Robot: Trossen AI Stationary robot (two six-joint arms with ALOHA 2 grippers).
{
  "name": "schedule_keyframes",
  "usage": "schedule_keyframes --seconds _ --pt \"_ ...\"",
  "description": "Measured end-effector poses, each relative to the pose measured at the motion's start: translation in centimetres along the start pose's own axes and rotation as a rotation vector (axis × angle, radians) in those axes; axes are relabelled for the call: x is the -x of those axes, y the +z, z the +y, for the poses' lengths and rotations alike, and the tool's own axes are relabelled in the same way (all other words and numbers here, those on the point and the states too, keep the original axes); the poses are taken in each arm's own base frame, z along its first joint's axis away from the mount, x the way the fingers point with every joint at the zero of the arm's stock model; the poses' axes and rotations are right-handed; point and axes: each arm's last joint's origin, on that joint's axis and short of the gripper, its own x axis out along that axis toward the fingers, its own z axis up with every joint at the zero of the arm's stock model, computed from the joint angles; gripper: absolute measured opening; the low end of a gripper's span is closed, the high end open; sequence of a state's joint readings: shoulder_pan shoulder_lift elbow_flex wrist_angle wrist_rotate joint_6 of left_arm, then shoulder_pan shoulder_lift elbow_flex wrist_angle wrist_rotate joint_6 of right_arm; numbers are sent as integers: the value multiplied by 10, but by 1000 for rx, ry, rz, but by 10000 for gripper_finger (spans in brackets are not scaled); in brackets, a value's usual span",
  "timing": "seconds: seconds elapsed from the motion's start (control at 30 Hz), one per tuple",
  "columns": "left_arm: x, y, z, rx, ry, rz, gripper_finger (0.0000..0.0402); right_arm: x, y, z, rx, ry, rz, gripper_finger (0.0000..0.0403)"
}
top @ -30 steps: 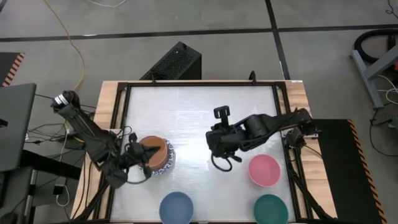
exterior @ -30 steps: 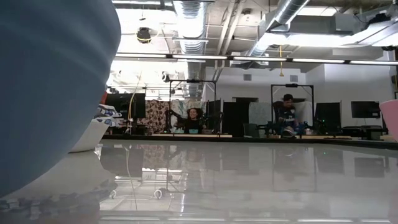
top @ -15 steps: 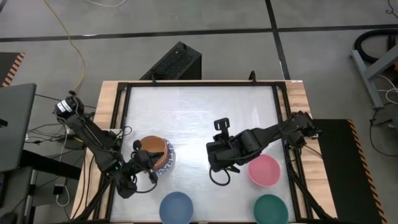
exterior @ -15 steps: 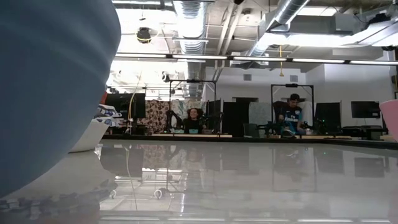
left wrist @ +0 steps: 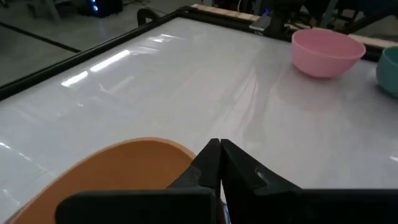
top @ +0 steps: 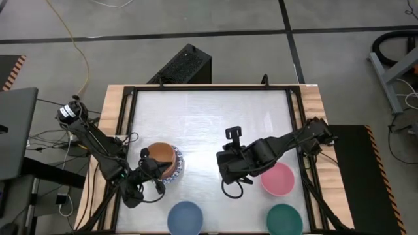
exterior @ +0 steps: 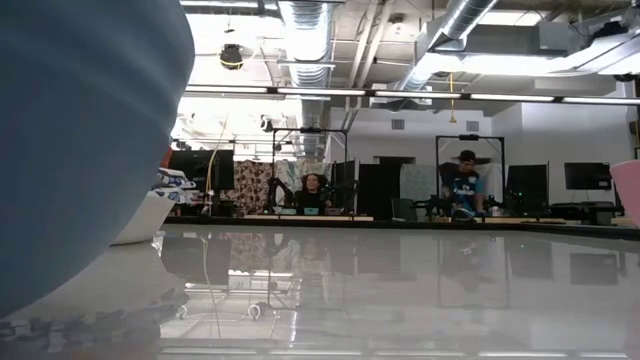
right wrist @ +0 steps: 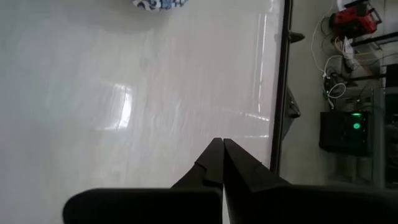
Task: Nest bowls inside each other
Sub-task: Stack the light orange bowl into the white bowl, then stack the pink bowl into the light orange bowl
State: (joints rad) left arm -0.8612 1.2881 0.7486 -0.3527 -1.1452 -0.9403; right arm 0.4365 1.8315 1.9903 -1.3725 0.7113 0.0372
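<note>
We are seeing the left tool [top: 159, 171] sitting closed and empty beside the orange-topped bowl stack [top: 162, 161]. The right tool [top: 230, 171] is hovering, fingers together, just beside the pink bowl [top: 277, 179]; blue bowl [top: 185, 217] and green bowl [top: 285, 219] are resting near the counter [top: 209, 117] edge.

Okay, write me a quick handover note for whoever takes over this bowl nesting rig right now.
Left pincer: shut, empty, beside the stack of bowls.
Right pincer: shut, empty, above the bare table, just left of the pink bowl.
Done: the stack sits on the table's left side, an orange bowl on top inside a white bowl with a blue-patterned rim. How many bowls lie beneath cannot be seen.
Left: three loose bowls to nest, namely the pink one on the right, the blue bowl and the dark green bowl at the near edge.
</note>
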Motion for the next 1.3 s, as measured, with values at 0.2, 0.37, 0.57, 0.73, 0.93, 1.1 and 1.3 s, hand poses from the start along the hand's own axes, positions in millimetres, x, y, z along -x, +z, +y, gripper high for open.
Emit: schedule_keyframes --seconds 0.2,0.37,0.57,0.73,0.93,1.1,1.3 --pt "-2 0 0 1 -14 34 0 8 3 10 5 8 -44 18" --pt "-6 -1 0 -5 -53 105 0 6 -5 29 58 22 -54 18" --pt "-12 0 1 -8 -81 170 0 9 -21 28 10 73 -176 18" --pt "-13 1 2 -7 -78 170 0 0 -45 21 -46 125 -293 18" --pt "-7 14 5 34 -103 127 0 -9 -73 8 -130 194 -489 18" --pt "3 37 11 18 -135 70 0 -15 -92 -4 -218 224 -579 17" --pt "15 62 19 3 -176 -13 0 -20 -104 -5 -206 237 -594 17"
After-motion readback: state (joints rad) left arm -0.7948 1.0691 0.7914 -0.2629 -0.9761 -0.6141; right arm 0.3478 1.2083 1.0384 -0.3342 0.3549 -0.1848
